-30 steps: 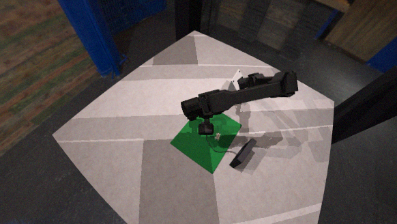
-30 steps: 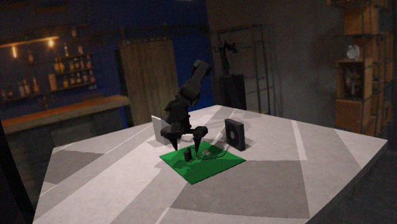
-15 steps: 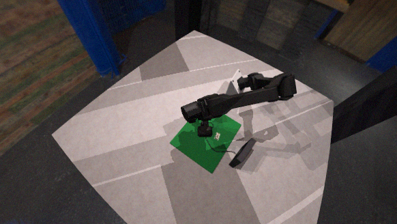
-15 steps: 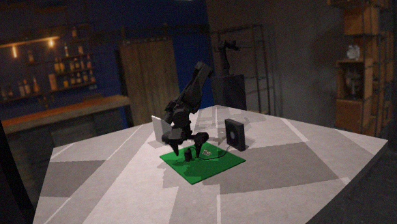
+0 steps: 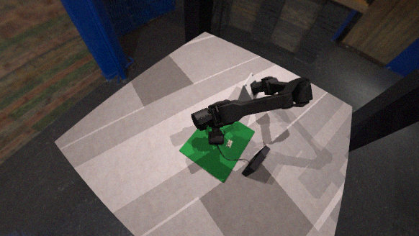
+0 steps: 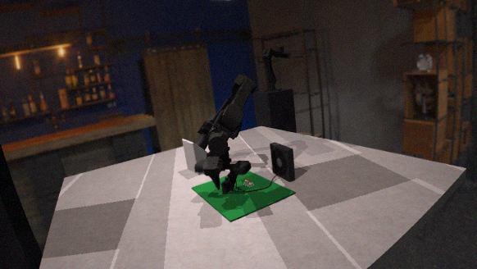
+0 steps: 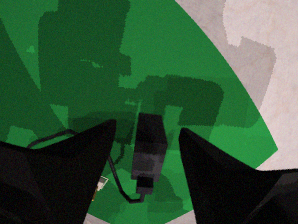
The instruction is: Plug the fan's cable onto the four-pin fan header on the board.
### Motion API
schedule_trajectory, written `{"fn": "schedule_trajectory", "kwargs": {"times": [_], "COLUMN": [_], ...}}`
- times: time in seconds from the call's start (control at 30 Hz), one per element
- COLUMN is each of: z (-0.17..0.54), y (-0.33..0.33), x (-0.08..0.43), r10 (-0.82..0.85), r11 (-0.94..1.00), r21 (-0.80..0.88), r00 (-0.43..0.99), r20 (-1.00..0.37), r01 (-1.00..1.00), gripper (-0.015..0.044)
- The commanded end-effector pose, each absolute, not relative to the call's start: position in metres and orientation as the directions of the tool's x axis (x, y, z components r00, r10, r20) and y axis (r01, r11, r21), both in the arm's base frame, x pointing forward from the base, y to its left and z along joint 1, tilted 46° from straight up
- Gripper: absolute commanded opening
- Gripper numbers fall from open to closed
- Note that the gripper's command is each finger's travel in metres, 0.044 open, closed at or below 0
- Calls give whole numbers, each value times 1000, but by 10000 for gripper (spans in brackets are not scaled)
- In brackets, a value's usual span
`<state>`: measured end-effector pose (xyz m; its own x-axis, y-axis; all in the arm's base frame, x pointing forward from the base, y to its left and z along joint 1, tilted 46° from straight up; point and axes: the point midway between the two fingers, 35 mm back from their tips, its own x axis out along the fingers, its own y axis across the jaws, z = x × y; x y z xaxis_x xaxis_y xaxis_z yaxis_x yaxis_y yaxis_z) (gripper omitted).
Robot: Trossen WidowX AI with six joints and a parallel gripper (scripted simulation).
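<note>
The black plug (image 6: 225, 188) (image 7: 150, 145) is over the green board (image 5: 224, 173) (image 6: 233, 212) (image 7: 165, 45), between my fingers. My gripper (image 6: 222, 186) (image 7: 148, 129) is open, partly narrowed around the plug, with a gap on each side in the wrist view. The arm hides the plug and fingertips in the top view. The pale four-pin header (image 5: 229, 143) (image 6: 248, 183) (image 7: 101, 183) is on the board beside the plug, partly behind the left finger in the wrist view. The thin cable (image 5: 230, 159) (image 7: 119, 186) runs from the plug to the black fan (image 5: 256, 161) (image 6: 283, 161).
The fan stands upright on the table (image 5: 162, 216) (image 6: 336, 230) just off the board's edge. A white upright panel (image 5: 248, 84) (image 6: 193, 156) stands near the arm's base, on the other side from the fan. The cable lies low across the board.
</note>
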<state>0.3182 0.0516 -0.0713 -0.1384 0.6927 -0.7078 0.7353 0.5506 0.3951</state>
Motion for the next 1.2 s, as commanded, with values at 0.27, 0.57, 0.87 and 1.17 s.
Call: {"fn": "schedule_trajectory", "kwargs": {"times": [0.27, 0.57, 0.87, 1.17], "z": [-71, -38, -29, -18], "y": [52, 17, 25, 36], "x": [319, 325, 325, 325], "r10": [693, 695, 694, 694], "r11": [551, 547, 409, 207], "r21": [396, 393, 228, 11], "r00": [-138, -140, -139, -139], "r20": [-708, -705, -706, -707], "r01": [735, 739, 884, 978], "gripper": [0, 0, 0, 0]}}
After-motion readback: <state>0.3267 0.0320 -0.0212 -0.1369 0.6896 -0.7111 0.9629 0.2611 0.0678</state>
